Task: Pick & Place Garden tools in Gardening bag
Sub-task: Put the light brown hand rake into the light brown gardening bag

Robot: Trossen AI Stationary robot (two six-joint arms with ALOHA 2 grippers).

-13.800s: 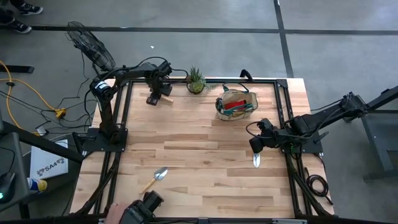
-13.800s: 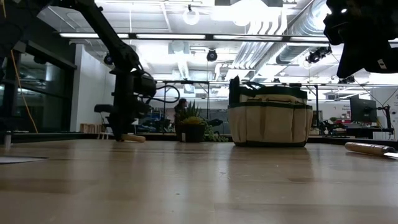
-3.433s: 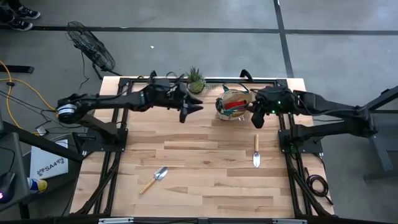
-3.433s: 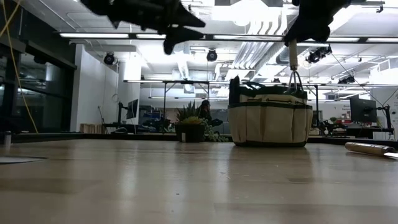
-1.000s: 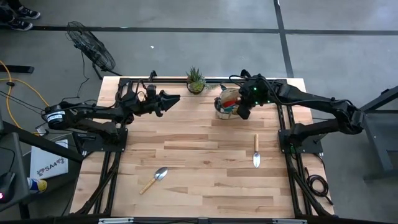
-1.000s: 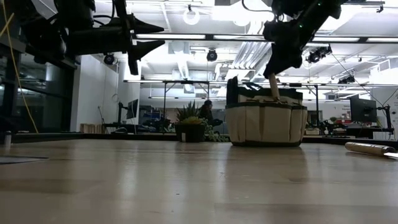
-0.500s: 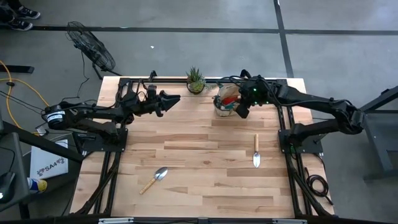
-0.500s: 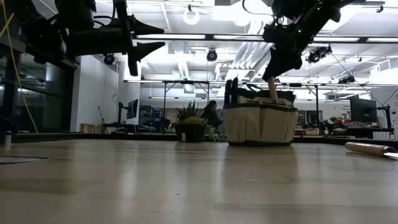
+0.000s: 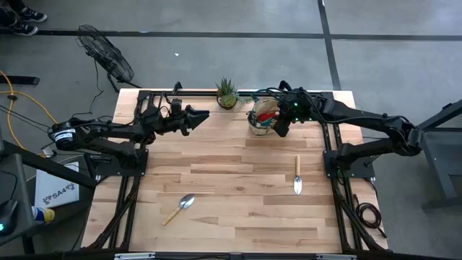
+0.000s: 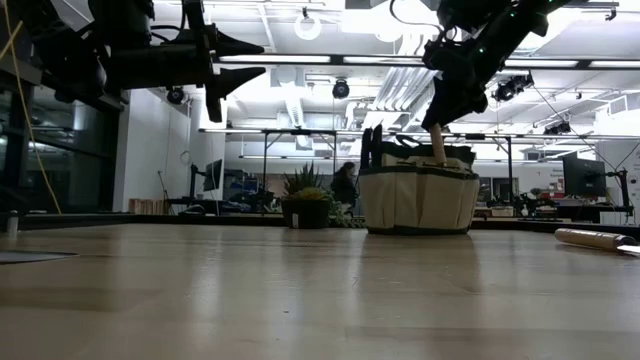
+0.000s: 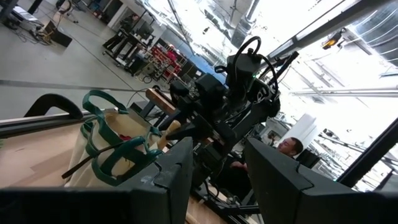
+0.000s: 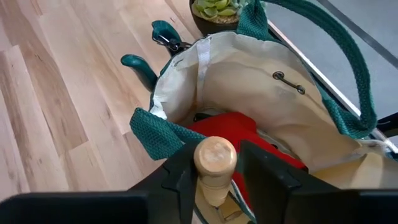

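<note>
Step in hand: we judge that the right gripper (image 12: 214,163) is lowering a wooden-handled tool (image 12: 215,168) into the gardening bag (image 9: 264,118) at the far edge of the counter (image 9: 231,188).
Doing it well: we would keep the handle upright and bring it down through the open mouth, clear of the green loop handles (image 12: 311,62) and the trim, then part the fingers only once the tool's lower end rests among the things inside. The bag is soft, so a sideways push could tip or drag it toward the potted plant (image 9: 227,92) just beside it.
Right fingers: clamped on the round wooden handle, one finger (image 12: 180,168) either side of it.
Right arm pose: stretched across the far side of the counter, wrist over the bag and pointing down into it; in the low view the handle (image 10: 437,143) stands out of the bag's top.
In the bag: a red glove (image 12: 239,140); teal shear handles (image 12: 163,34) show at its outer wall.
Left gripper (image 9: 200,115): held high above the far left part of the counter, well apart from the bag, pointing toward it; fingers apart and holding nothing.
Still out: two trowels, one (image 9: 297,175) near the right side, one (image 9: 179,208) near the front left.
</note>
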